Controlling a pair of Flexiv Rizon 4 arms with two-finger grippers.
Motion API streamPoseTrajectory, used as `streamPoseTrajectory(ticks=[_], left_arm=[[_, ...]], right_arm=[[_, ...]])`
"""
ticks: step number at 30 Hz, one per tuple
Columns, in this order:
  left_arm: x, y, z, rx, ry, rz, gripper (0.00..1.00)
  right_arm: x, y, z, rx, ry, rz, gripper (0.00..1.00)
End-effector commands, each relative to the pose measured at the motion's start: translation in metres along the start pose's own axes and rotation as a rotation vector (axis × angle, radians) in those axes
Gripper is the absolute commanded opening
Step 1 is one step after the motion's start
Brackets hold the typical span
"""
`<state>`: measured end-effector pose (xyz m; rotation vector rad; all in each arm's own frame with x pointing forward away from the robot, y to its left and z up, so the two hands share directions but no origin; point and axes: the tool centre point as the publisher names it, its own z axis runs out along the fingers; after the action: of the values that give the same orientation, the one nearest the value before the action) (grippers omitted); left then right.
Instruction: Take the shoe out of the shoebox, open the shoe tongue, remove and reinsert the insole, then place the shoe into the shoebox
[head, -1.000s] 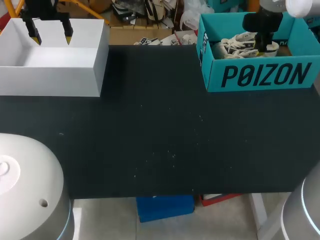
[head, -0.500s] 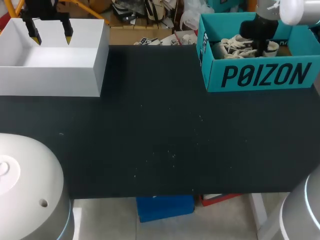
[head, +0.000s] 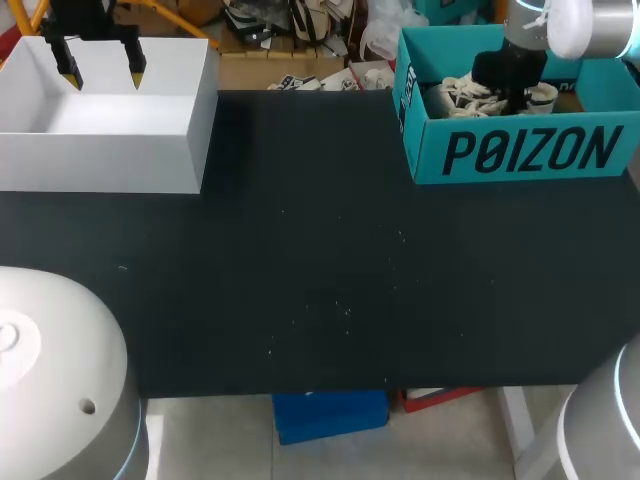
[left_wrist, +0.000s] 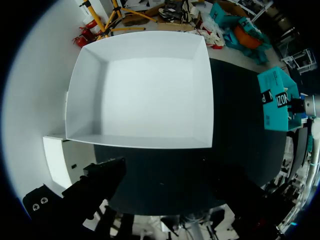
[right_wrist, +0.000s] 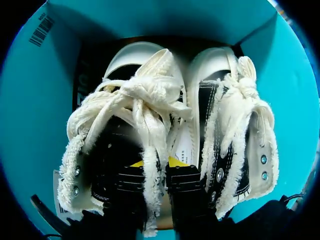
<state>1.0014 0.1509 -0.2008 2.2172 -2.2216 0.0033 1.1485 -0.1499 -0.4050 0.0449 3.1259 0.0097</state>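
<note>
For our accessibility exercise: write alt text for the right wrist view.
Inside a teal shoebox, two black shoes with frayed cream laces lie side by side. The right gripper is down at one shoe, among its laces.

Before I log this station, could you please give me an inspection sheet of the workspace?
Surface: black table, a few pale specks.
Job's things: teal shoebox at the far right, open; two shoes inside, side by side, laces tied.
Clutter: white box at the far left, open-topped.
Grippers: left gripper open, above the white box; right gripper down in the shoebox at one shoe's laces, open or shut unclear.
Cables: nothing seen.
Surroundings: cardboard boxes, piled shoes and a yellow stand behind the table; a blue crate and a red box on the floor.
</note>
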Motion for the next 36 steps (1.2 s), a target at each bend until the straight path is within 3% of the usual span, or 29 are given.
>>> streamPoseTrajectory(ticks=[1, 6, 11, 25, 30, 36], left_arm=[[0.000, 0.000, -0.001, -0.001, -0.002, -0.001, 1.00], [0.000, 0.000, -0.001, -0.001, -0.002, -0.001, 1.00], [0.000, 0.000, -0.001, -0.001, -0.002, -0.001, 1.00], [0.000, 0.000, -0.001, -0.001, -0.002, -0.001, 1.00], [0.000, 0.000, -0.001, -0.001, -0.002, -0.001, 1.00], [0.000, 0.000, -0.001, -0.001, -0.002, -0.001, 1.00]], right_arm=[[0.000, 0.000, -0.004, 0.006, 0.005, 0.002, 0.00], [0.007, -0.003, -0.018, -0.001, 0.024, -0.002, 0.00], [0.013, -0.008, -0.047, -0.001, 0.034, -0.002, 0.00], [0.016, -0.012, -0.173, 0.056, -0.052, 0.007, 0.00], [0.029, -0.006, -0.210, 0.091, -0.067, 0.004, 0.00], [0.058, 0.016, -0.252, 0.115, -0.092, 0.004, 0.00]])
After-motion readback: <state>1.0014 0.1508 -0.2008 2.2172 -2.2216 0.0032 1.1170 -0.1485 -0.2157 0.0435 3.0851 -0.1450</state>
